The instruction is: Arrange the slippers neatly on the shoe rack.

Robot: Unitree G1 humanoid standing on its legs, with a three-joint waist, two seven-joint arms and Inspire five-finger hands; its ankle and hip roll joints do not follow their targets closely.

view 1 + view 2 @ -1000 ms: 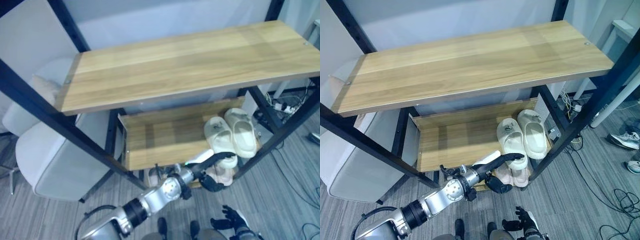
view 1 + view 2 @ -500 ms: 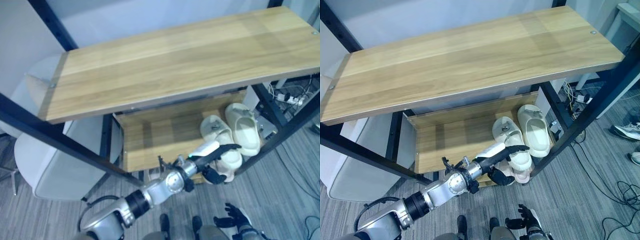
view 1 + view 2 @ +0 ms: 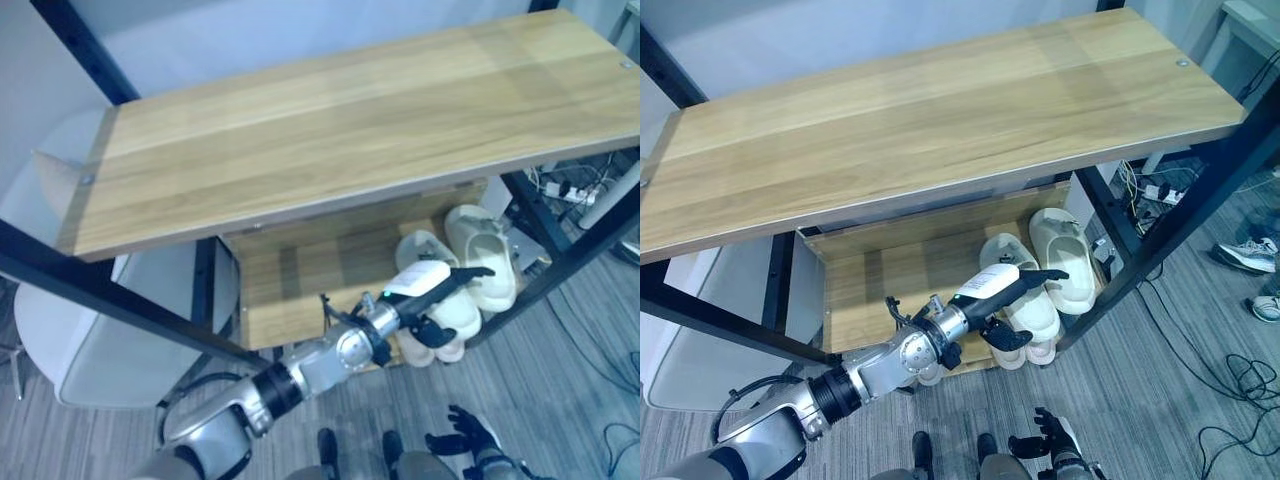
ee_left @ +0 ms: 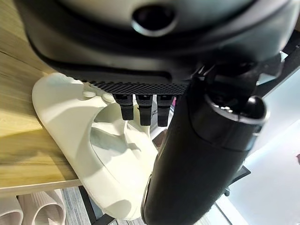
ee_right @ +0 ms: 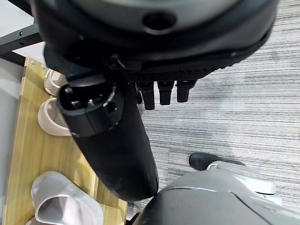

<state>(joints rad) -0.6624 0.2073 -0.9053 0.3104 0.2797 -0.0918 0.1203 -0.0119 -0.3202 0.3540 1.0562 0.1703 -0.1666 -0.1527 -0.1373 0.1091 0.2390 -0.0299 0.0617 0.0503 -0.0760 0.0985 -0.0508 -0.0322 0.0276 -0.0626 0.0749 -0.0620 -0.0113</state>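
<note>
Two cream slippers (image 3: pixel 1045 270) sit side by side on the shoe rack's lower shelf (image 3: pixel 880 285), just under and beyond the left hand (image 3: pixel 1005 290), fingers straight, holding nothing (right hand (image 3: pixel 1045 440) low, idle, relaxed). Step: nudging straight; next, push the near one flush. No readable print.

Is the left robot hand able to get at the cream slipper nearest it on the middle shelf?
Probably yes. The left robot hand hovers open right over that cream slipper at the shelf's open front edge.
</note>
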